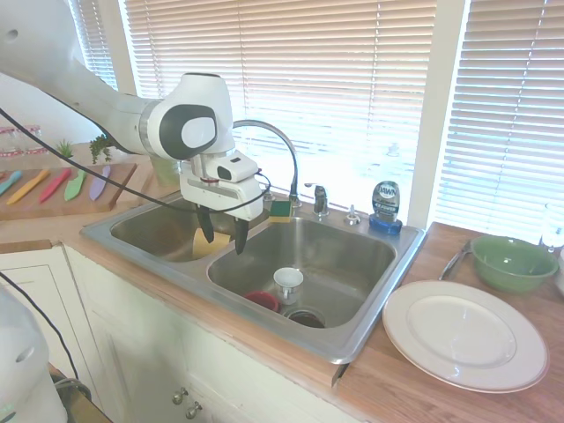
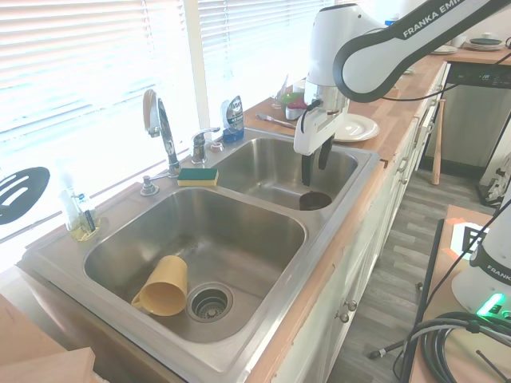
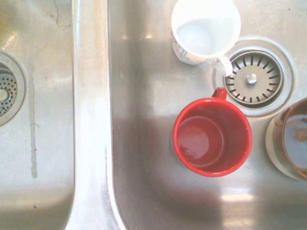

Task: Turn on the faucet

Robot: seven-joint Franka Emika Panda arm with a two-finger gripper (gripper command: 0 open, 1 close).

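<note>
The gripper (image 1: 224, 236) hangs over the sink basin that holds the cups, its two dark fingers pointing down with a gap between them and nothing held. The faucet (image 1: 280, 150) stands at the back rim of the double sink (image 1: 352, 324), beyond the gripper and clear of it; in the second exterior view it (image 2: 162, 128) rises behind the divider, well apart from the gripper (image 2: 314, 166).

The faucet is chrome, with a tall thin gooseneck spout, and a separate short lever handle (image 1: 318, 197) stands just beside its base.

A green and yellow sponge (image 1: 281, 209) lies on the rim near the faucet. A blue dish soap bottle (image 1: 386, 205) stands further along. In the basin under the gripper sit a white cup (image 3: 205, 29) and a red mug (image 3: 212, 136) beside the drain. The other basin holds a yellow cup (image 2: 164, 286) lying on its side. The stainless sink is set in a wooden counter (image 1: 414, 379) below blinded windows, with a white plate (image 1: 464, 333) and a green bowl (image 1: 512, 262).
</note>
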